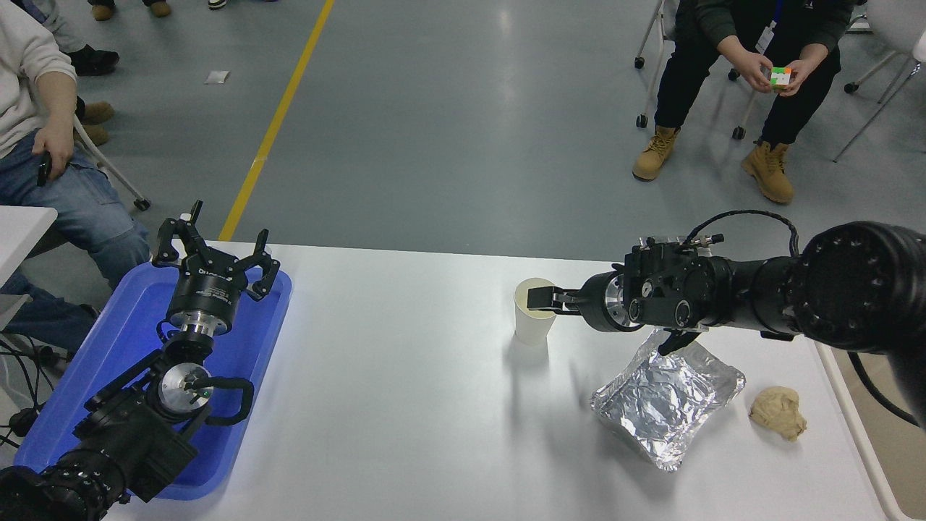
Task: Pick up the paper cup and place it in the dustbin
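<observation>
The white paper cup [532, 330] stands upright on the white table [405, 405], right of the middle. My right gripper [541, 298] comes in from the right and its black tip lies over the cup's mouth at the rim. From this angle I cannot see how its jaws stand. My left gripper [215, 255] is parked open and empty over the blue tray at the lower left. The dustbin is out of view.
A blue plastic tray [108, 347] lies at the table's left edge under the left arm. A crumpled silver foil tray [665, 401] and a beige lump [778, 412] lie at the right front. People sit beyond the table's far side.
</observation>
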Robot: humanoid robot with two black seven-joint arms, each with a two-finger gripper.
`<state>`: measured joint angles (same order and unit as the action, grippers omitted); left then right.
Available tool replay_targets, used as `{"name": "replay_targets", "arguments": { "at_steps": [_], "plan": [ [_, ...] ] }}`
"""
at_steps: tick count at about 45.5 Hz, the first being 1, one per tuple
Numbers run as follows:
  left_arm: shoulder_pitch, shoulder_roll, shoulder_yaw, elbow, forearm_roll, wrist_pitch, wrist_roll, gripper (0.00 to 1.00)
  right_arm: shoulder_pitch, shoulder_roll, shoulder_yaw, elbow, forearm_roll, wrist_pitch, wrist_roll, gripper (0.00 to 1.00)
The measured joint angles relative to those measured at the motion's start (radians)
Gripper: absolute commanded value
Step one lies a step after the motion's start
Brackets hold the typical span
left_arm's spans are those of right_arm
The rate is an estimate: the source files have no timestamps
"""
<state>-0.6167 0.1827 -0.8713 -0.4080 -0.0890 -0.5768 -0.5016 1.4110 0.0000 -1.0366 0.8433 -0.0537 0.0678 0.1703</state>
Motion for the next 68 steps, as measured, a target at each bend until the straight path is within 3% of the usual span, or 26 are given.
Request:
{"name": "replay_targets", "arguments": {
  "at_steps": [19, 34, 39, 44, 49, 54, 68],
  "plan": [
    [0.000, 0.000, 0.000, 0.000, 0.000, 0.000, 0.000, 1.00, -0.026, 0.000, 0.014, -0.033, 0.032, 0.000, -0.006, 0.99],
    [0.000, 0.000, 0.000, 0.000, 0.000, 0.000, 0.000, 1.00, -0.064, 0.000, 0.008, -0.067, 0.107, -0.009, -0.051, 0.96],
    [0.000, 0.000, 0.000, 0.000, 0.000, 0.000, 0.000, 1.00, -0.076, 0.000, 0.008, -0.075, 0.111, -0.013, -0.057, 0.73],
    [0.000, 0.000, 0.000, 0.000, 0.000, 0.000, 0.000, 1.00, -0.082, 0.000, 0.007, -0.079, 0.110, -0.016, -0.058, 0.32],
    [0.000, 0.000, 0.000, 0.000, 0.000, 0.000, 0.000, 1.00, -0.087, 0.000, 0.006, -0.081, 0.098, -0.017, -0.058, 0.11],
    [0.000, 0.000, 0.000, 0.000, 0.000, 0.000, 0.000, 1.00, -0.091, 0.000, 0.008, -0.082, 0.078, -0.018, -0.051, 0.00],
    [0.000, 0.000, 0.000, 0.000, 0.000, 0.000, 0.000, 1.00, -0.098, 0.000, 0.015, -0.078, 0.034, -0.013, 0.013, 0.00]
  ]
}}
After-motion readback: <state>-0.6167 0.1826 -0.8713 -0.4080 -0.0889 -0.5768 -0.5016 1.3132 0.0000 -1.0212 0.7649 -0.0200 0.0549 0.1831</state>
